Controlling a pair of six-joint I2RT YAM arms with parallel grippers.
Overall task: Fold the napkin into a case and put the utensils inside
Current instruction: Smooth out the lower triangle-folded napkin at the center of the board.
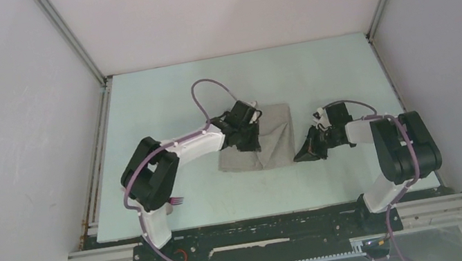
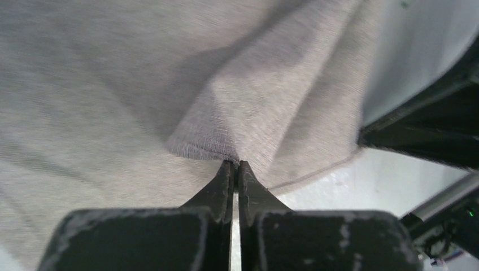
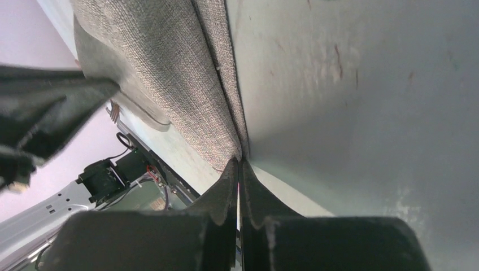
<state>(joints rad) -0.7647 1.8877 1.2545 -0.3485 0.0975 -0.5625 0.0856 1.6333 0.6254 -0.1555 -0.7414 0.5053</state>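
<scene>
**Napkin (image 1: pixel 275 139) pinched from both sides**

Left pincer (image 2: pixel 232 165) is closed tight, fingertips together, nipping a small raised peak of the light-grey cloth; the fabric rises into a ridge at the tips and slopes away in soft folds. Right pincer (image 3: pixel 239 164) is closed as well, its tips meeting where the napkin's layered edge tapers down to them, so the cloth looks caught between them. From above, the left pincer sits over the napkin's left part and the right pincer reaches in low at its near right corner. The napkin lies rumpled at the middle of the pale surface (image 1: pixel 161 106). One pinkish utensil (image 1: pixel 176 200) peeks out beside the left arm's elbow, well apart from the cloth.
</scene>
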